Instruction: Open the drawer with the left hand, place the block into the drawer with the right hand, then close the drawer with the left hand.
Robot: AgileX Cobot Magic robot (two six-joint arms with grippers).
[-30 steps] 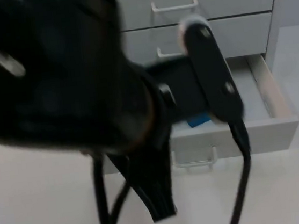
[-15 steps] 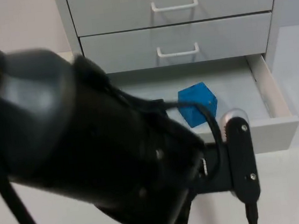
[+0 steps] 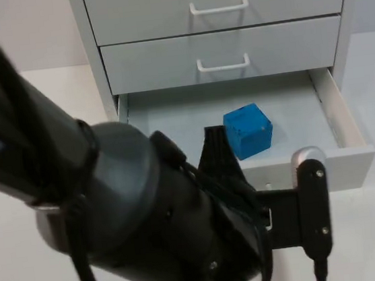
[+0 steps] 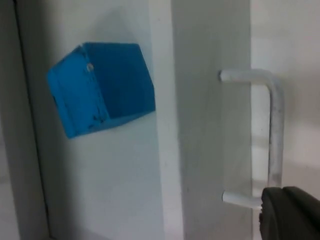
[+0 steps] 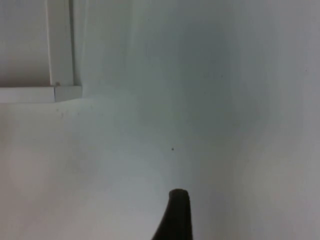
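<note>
Resting inside the pulled-out white bottom drawer [image 3: 352, 155] was a blue cube block [image 3: 248, 130], left gripper [image 4: 290, 215] by its white handle [image 4: 272, 135], grip state unclear.

The left arm [image 3: 150, 233] reaches low across the top view, its left hand [image 4: 290, 212] pointing downward.

We see the bottom drawer [image 3: 340, 138] of the white cabinet pulled open, its white loop handle [image 4: 270, 135] just beside the left gripper's fingertip [image 4: 292, 212]. Inside, a blue block [image 3: 248, 130] rests on the drawer floor, corner turned toward us, behind the front panel and a little beyond that fingertip.
</note>
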